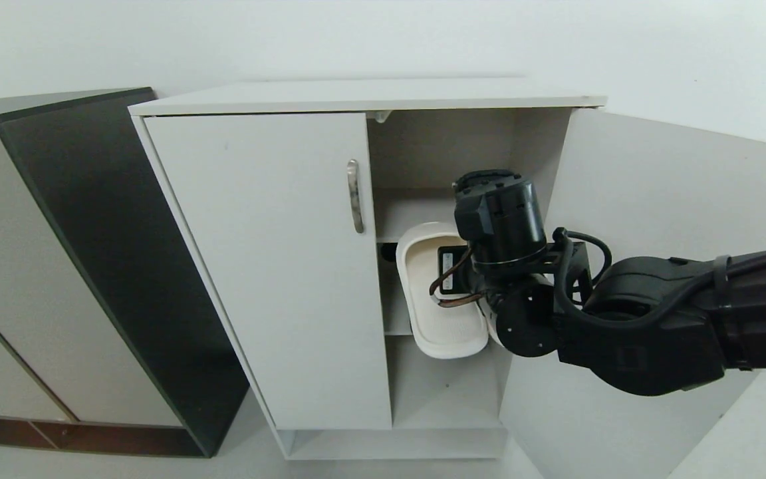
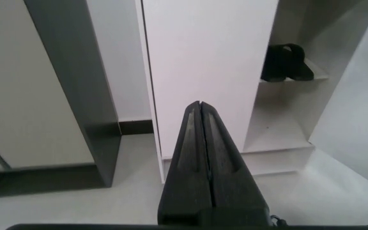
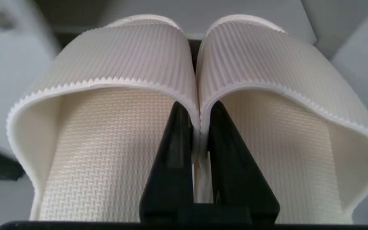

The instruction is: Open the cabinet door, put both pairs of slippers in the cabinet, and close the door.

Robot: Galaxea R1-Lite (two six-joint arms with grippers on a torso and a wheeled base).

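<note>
Two slippers [image 1: 443, 326] are being pinched at inner edges by right gripper [image 3: 197, 121], frame centre, for shelving together | left gripper [image 2: 200, 115]: pressed together

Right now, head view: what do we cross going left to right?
Neighbouring dark cabinet → closed left door → door handle → white slippers → open right door.

Ribbed straps and herringbone insoles on cream slippers [image 3: 107, 147]; cabinet [image 1: 256, 266] white; black slippers [image 2: 286, 62].
</note>
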